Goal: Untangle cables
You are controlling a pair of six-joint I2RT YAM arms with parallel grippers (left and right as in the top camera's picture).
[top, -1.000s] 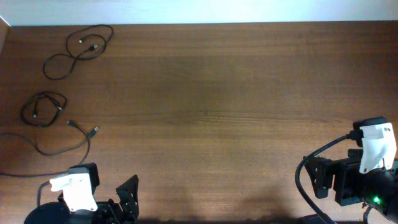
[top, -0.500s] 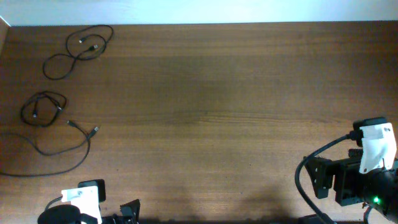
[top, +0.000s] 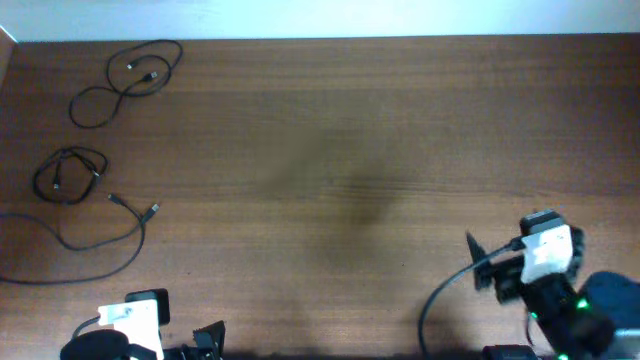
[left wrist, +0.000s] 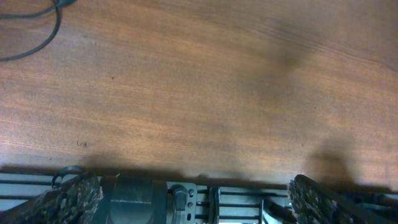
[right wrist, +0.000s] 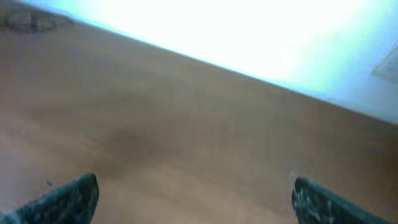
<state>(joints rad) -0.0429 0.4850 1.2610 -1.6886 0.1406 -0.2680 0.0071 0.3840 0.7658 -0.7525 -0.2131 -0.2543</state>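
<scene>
Since the earlier overhead frame, the left arm is being seen drawn back to the near edge of the surface (top: 330, 150), and the right arm is being seen swung inward and leftward from the right edge. The cables (top: 90, 150) are being found at the far left of the surface as three separate groups: a figure-eight loop (top: 125, 82) near the far edge, a small coil (top: 68, 175) below it, and a long loose strand (top: 95, 240) trailing to the left edge; none appears crossed over another. The left tool (left wrist: 193, 193) is being shown spread wide with nothing between its fingers, high over the near edge, facing bare wood. The right tool (right wrist: 193, 199) is likewise being shown spread and empty, tilted up toward the far edge, well apart from every cable. It is being judged that little untangling remains; should a further reach be made, the left arm is being advised, with one strand taken at its plug end.
</scene>
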